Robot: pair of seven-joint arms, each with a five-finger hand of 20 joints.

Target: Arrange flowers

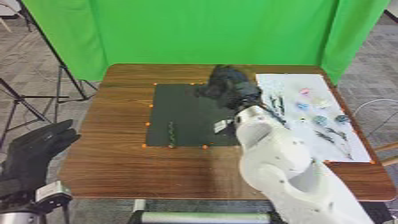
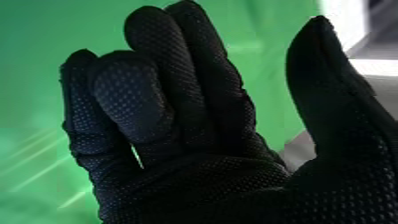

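Your right hand (image 1: 227, 86) is open over the far right part of the dark mat (image 1: 191, 125); the loose flowers (image 1: 320, 120) lie apart from it

You have a brown wooden tabletop (image 1: 115, 170), with the mat around its middle and a white sheet (image 1: 306, 145) along its right side. Small orange markers (image 1: 205, 146) dot the mat's border. Behind the far edge hangs a green curtain (image 1: 213, 35); grey carpet (image 1: 360, 65) surrounds the table, and black tripod legs (image 1: 60, 75) stand beyond the left edge.

On the white sheet, your flowers are spread in pink, blue, pale yellow and teal, between the tabletop's middle and its right edge. Long green stems (image 1: 279, 104) lie along the sheet's left side, and dark leafy sprigs (image 1: 336, 134) lie nearer you. One green stem (image 1: 172, 135) lies lengthwise on the mat, close to the mat's near left corner.

From your right hand's fingers, the flowers are off to the right and nearer you; the stem on the mat is to the left and nearer you, also well apart. In the right wrist view, those fingers are raised and loosely extended, one bent slightly forward, with the thumb spread wide from them. Your left hand (image 1: 40, 150) is just outside the tabletop's left edge, its fingers stretched out and relaxed, well apart from the flowers.
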